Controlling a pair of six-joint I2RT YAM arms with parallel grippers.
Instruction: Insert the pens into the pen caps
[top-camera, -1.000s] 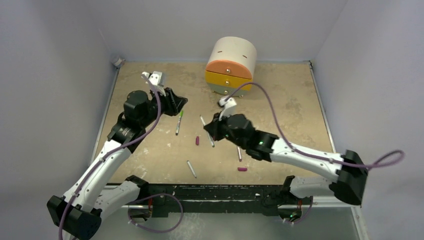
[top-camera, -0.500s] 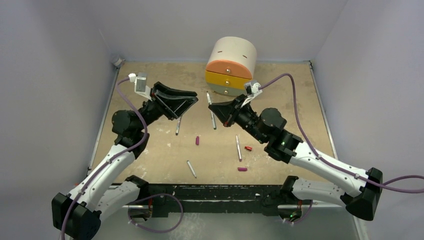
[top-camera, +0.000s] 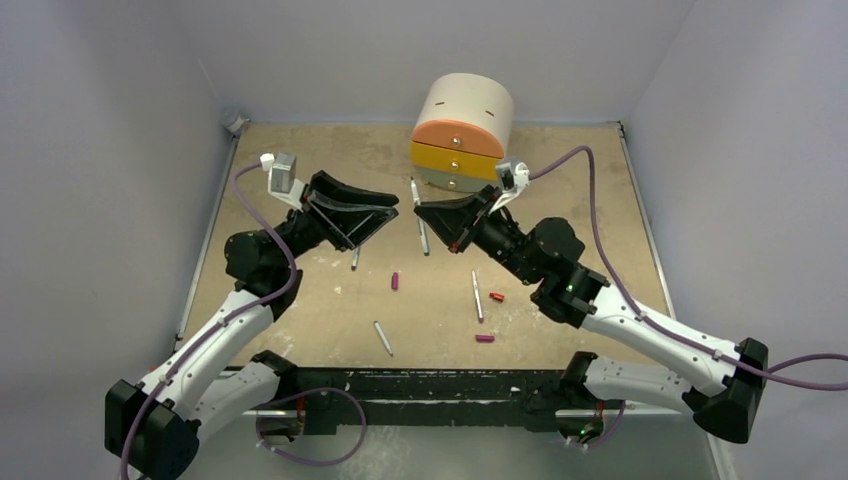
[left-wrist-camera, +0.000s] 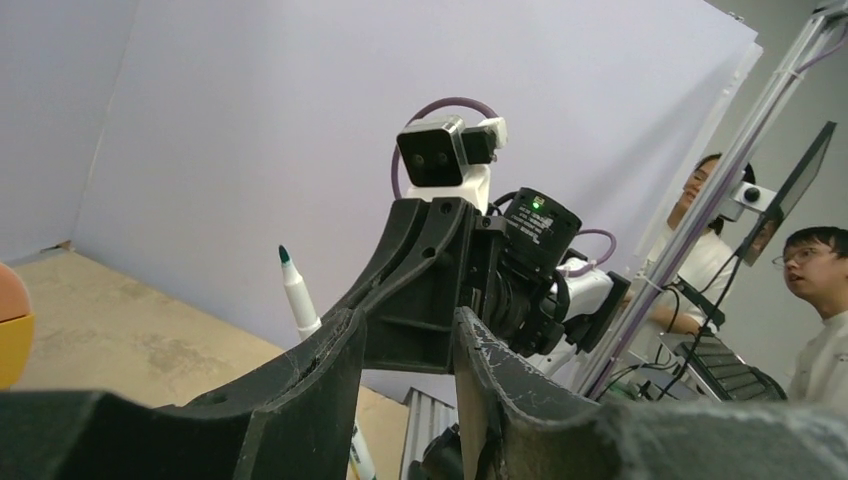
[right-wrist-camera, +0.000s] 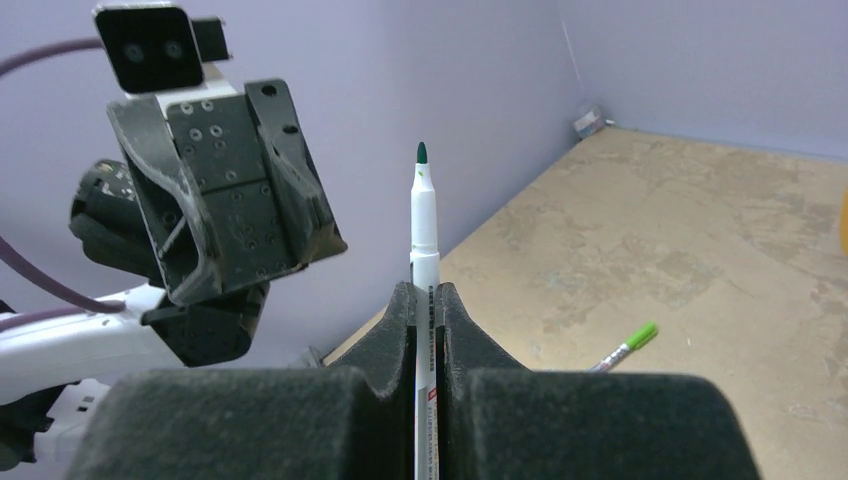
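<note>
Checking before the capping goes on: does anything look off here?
Yes: the right gripper holds up a bare-tipped pen, but the left gripper facing it stands open and looks empty.

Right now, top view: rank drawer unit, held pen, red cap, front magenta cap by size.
drawer unit
pen in the right gripper (held up nearer camera, still far longer than caps)
red cap and magenta cap: alike, unranked

Left arm (top-camera: 215, 335) and right arm (top-camera: 640, 325) are raised with elbows bent, their claws facing each other, near but apart. Left claw (top-camera: 380, 222): fingers parted, gripping nothing. Right claw (top-camera: 435, 228): fingers clamped on a pen (right-wrist-camera: 425, 230).
</note>
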